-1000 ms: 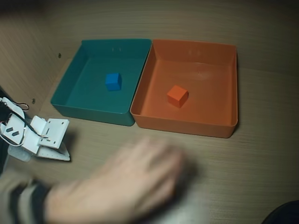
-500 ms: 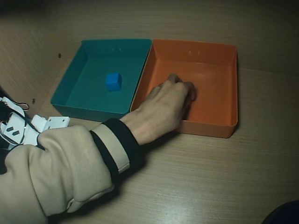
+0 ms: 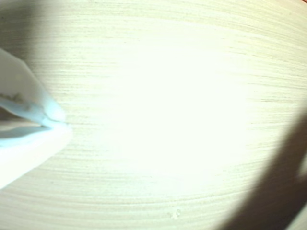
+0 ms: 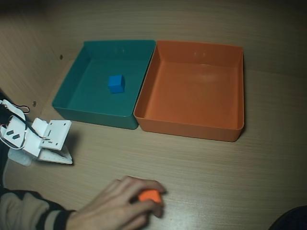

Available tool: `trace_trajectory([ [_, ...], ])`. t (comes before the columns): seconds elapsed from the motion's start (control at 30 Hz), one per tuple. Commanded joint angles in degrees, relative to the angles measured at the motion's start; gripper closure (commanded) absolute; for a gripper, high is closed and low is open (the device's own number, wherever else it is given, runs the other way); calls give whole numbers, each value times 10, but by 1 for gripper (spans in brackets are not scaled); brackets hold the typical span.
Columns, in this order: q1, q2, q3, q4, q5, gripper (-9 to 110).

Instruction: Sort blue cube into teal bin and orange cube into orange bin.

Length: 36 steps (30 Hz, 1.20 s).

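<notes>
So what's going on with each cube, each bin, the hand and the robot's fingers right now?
blue cube: sitting on the teal bin's floor
teal bin: holds only the blue cube
orange cube: on the table, under a person's hand
orange bin: empty
hand: covering the orange cube
fingers: closed together, holding nothing, low over the table

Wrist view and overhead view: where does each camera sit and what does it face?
Wrist view: rides the arm, facing overexposed pale wooden tabletop; closed white gripper at left.
Overhead view: above, looking down on square teal plastic bin, square orange plastic bin, white gripper, a person's hand.
Shared: tabletop and gripper.
</notes>
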Motion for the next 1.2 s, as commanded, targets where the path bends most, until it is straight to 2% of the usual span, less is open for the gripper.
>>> trace_trajectory([
  [0.0,-4,4,18,-10,4,107],
  [0.77,-5,4,15,-11,4,107],
  [1.07,3,1,-72,-1,14,107],
  [1.17,4,-28,-98,-1,14,103],
])
